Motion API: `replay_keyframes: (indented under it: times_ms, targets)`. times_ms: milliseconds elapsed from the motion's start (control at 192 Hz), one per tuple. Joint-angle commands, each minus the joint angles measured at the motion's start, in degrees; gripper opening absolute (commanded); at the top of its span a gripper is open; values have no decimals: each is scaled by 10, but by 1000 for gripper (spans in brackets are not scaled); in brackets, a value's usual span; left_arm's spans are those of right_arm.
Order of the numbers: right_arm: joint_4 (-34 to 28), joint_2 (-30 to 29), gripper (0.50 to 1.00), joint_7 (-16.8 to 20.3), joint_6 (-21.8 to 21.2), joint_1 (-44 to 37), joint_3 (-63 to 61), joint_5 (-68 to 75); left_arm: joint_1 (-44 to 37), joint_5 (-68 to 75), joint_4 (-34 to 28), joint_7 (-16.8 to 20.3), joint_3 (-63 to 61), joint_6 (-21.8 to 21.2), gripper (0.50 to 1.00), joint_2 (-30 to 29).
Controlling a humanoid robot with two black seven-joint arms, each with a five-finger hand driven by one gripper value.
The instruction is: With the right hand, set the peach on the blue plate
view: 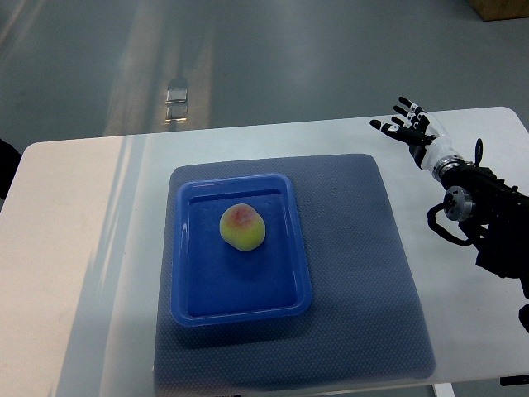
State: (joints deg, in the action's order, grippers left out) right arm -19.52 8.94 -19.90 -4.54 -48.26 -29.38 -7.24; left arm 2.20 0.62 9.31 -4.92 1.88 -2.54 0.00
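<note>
Peach (241, 227) on blue plate (289, 248), grey mat (364, 248), white table (74, 248)

A dark blue mat (364, 273) lies on the white table (74, 248), grey floor (273, 58) beyond.

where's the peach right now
In the top view the peach lies inside the blue plate, a little above its middle, left of centre on the table. The open right hand is far off, empty.

Even, cool overhead light fills the scene, sharp throughout. A pale glare streaks the floor (157, 58) and runs on across the left of the white counter (74, 248). The blue plate (186, 248) shines with soft reflections; shadows are faint.
</note>
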Motion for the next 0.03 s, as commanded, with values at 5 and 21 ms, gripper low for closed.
replay_keyframes:
  times_ms: [5,21]
  targets:
    - [-2,-1,934,-3,1,-4,3,-7,0,0,0,0,1,0,1000,0]
    - [-2,-1,934,-3,1,-4,2,-7,0,0,0,0,1,0,1000,0]
